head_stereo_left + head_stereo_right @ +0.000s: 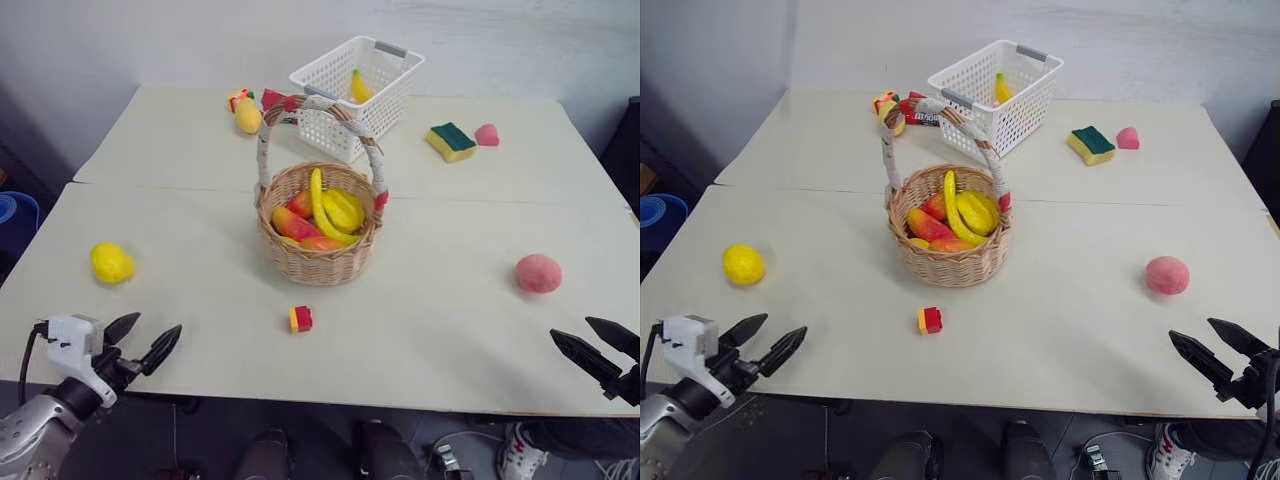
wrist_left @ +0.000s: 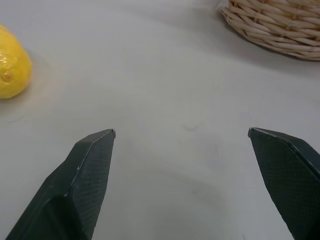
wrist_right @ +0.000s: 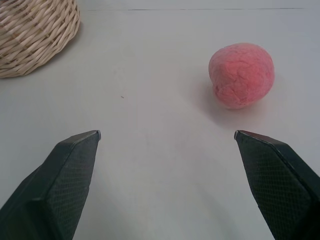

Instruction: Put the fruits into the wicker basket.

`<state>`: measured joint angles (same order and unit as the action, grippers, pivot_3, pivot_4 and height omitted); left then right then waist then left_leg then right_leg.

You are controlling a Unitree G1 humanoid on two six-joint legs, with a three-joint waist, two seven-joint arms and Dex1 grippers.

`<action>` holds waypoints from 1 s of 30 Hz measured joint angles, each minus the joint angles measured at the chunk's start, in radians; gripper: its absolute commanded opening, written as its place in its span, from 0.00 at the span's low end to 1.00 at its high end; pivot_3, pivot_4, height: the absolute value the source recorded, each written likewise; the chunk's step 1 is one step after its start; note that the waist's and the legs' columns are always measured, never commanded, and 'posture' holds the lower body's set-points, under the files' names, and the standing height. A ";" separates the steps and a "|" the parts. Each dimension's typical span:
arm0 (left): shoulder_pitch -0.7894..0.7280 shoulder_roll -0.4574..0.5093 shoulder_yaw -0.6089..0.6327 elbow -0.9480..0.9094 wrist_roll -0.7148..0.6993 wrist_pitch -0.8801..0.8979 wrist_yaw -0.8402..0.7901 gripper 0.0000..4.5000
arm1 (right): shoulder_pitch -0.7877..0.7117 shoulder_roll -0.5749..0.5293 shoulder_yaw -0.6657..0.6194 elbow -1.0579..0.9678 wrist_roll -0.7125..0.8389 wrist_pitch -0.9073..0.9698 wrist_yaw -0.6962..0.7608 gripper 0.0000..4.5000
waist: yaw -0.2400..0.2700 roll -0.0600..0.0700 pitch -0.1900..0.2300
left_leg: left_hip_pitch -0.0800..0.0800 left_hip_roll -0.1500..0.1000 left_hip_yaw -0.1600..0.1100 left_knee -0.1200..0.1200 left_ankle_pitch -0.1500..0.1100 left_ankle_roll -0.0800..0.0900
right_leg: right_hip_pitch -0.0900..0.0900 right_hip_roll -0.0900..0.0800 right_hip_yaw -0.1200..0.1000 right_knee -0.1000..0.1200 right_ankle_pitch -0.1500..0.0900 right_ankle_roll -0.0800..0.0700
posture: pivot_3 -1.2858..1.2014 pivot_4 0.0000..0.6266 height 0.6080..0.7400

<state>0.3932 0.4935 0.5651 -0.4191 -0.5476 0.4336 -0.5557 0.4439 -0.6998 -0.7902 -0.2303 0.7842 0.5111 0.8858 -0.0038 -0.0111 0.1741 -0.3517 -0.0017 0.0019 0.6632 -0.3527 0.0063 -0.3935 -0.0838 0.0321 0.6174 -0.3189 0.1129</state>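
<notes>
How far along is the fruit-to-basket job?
Partly done: the wicker basket already holds a banana and several other fruits. Nothing is in hand; the left gripper and right gripper are both open and empty. Left on the table: lemon, peach and small red-and-yellow chunk.

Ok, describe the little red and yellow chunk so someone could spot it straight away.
Find the wicker basket mid-table. Just in front of it, toward the robot, the chunk lies alone on the table. It is far smaller than the lemon and peach, and two-coloured.
</notes>
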 measured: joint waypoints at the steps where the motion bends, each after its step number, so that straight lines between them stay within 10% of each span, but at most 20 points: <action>1: -0.002 0.002 -0.001 0.001 0.007 -0.004 0.001 1.00 | 0.001 0.000 0.000 0.000 -0.002 -0.001 0.001 1.00 | 0.000 0.000 0.000 | 0.000 0.000 0.000 0.000 0.000 0.000 | 0.000 0.000 0.000 0.000 0.000 0.000 | 0.52 0.24 1.00; 30: -0.167 -0.039 -0.024 -0.073 0.019 0.091 0.209 1.00 | -0.049 -0.035 0.020 -0.041 -0.035 -0.003 0.025 1.00 | 0.002 0.002 0.000 | -0.001 0.000 0.000 -0.001 0.000 0.000 | 0.000 0.000 0.000 -0.001 0.000 0.001 | 0.52 0.24 1.00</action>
<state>0.2264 0.4541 0.5409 -0.4916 -0.5287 0.5245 -0.3469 0.3947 -0.7349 -0.7705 -0.2710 0.7488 0.5080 0.9111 -0.0015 -0.0091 0.1743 -0.3522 -0.0018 0.0015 0.6626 -0.3527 0.0064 -0.3938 -0.0840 0.0317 0.6166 -0.3185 0.1138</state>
